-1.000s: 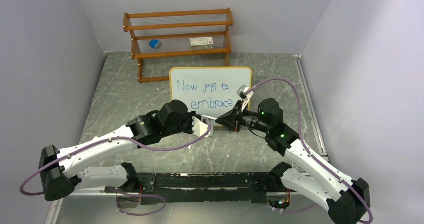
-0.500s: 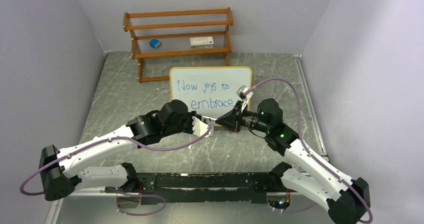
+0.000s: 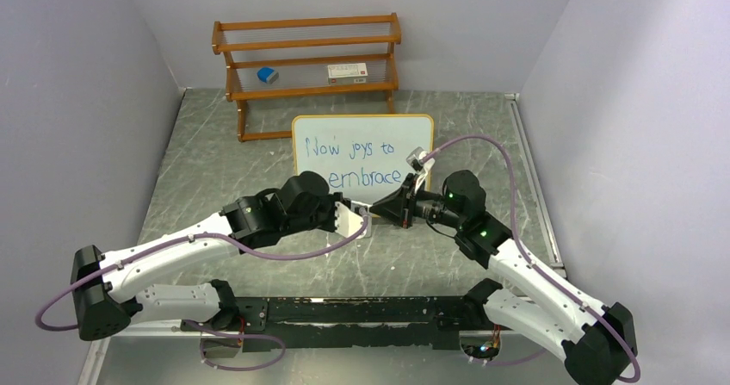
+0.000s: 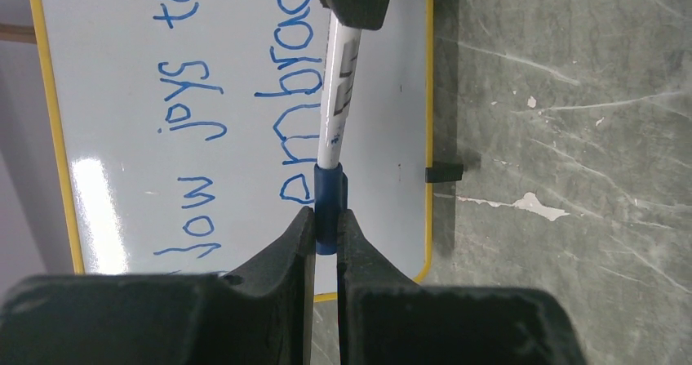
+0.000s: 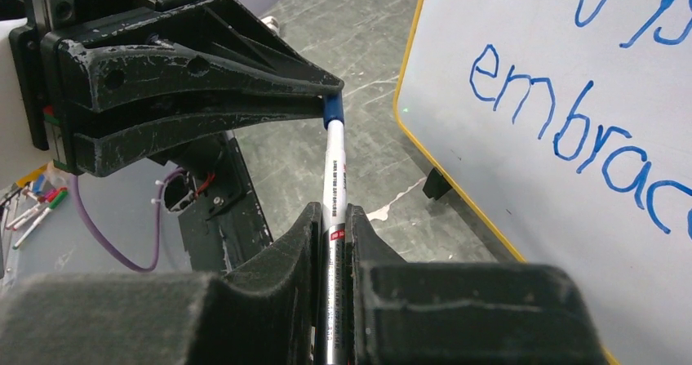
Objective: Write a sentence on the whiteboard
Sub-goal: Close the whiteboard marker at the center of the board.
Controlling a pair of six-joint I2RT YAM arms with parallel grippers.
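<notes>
The whiteboard [image 3: 413, 131] stands mid-table with the sentence [image 3: 353, 151] in blue: "Now joys to" over "embrace". In front of its lower edge a white marker [image 3: 370, 212] runs between both grippers. My left gripper [image 3: 355, 221] is shut on the marker's blue cap [image 4: 328, 198]. My right gripper [image 3: 385, 208] is shut on the white barrel [image 5: 334, 177]. In the left wrist view my gripper [image 4: 326, 218] pinches the cap, with the board [image 4: 122, 95] behind. In the right wrist view my gripper [image 5: 333, 214] clamps the barrel, and the cap [image 5: 333, 112] sits in the left fingertips [image 5: 314, 87].
A brown wooden shelf rack [image 3: 306, 66] stands behind the board, holding a blue eraser [image 3: 268, 75] and a small white box [image 3: 348, 71]. Grey walls close in left, right and back. A black rail [image 3: 361, 312] runs along the near edge. A black board foot [image 4: 445, 171] sticks out.
Both grippers keep their hold on the marker. The arms have shifted only slightly, and the writing is the same.
</notes>
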